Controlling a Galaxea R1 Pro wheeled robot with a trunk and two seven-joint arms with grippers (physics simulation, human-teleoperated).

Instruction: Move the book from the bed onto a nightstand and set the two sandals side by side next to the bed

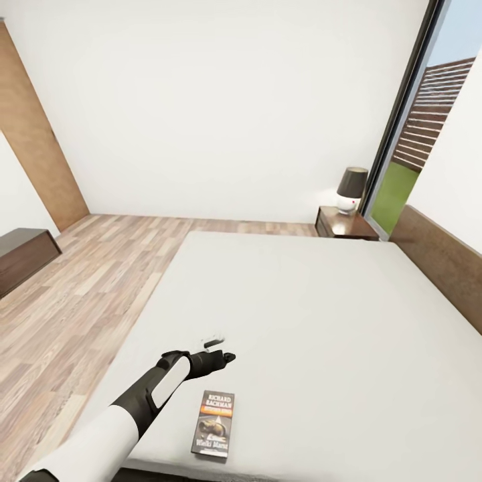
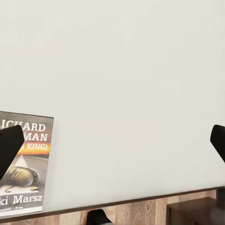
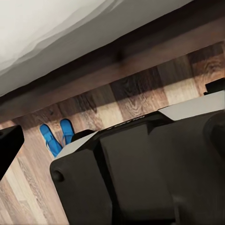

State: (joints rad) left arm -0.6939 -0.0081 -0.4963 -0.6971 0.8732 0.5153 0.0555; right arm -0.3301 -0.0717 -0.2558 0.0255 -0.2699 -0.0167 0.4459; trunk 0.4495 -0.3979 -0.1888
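Observation:
The book [image 1: 213, 426] lies flat on the bed's pale mattress [image 1: 321, 321] near its front edge, cover up. My left gripper [image 1: 224, 349] hovers over the mattress just beyond the book, open and empty. In the left wrist view the book [image 2: 26, 164] sits beside one of the fingers [image 2: 9, 145], outside the gap of the gripper [image 2: 112, 143]. A nightstand [image 1: 345, 224] stands at the bed's far right corner. Two blue sandals [image 3: 56, 136] lie close together on the floor by the bed frame [image 3: 93, 70], partly hidden by my base. My right gripper [image 3: 112, 117] hangs low, open.
A lamp [image 1: 351, 189] stands on the nightstand. A dark dresser [image 1: 23, 258] is at the left wall, with wood floor [image 1: 87, 281] between it and the bed. A tall window [image 1: 415, 134] is at the right. A dark cabinet corner [image 2: 194, 213] shows past the mattress edge.

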